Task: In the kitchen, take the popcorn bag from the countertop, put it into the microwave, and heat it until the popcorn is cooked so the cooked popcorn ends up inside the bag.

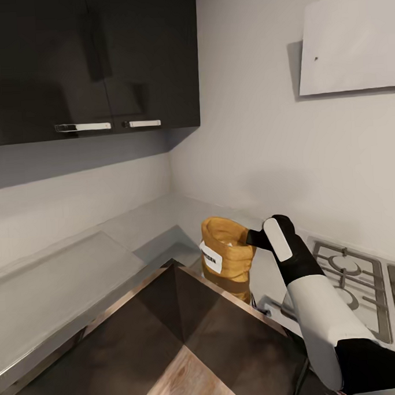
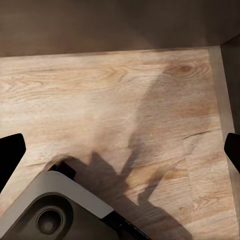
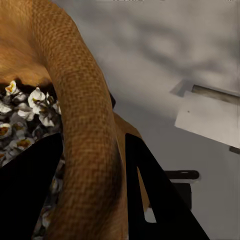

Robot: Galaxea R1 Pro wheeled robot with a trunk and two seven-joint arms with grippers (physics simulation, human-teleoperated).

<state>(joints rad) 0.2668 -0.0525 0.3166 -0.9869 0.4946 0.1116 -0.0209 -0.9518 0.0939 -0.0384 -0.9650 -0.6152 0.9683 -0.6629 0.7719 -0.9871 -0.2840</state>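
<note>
Tan popcorn bag (image 1: 228, 251) is getting pinched at its rolled rim by the right gripper (image 1: 253, 237); keep it upright so nothing's spilling.

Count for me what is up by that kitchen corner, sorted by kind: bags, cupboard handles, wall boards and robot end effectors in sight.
Popcorn bag: 1
Cupboard handles: 2
White board on the wall: 1
Robot end effectors: 2, the right end effector pinching the bag's rim, the left end effector open above the wood floor
Total: 6
</note>
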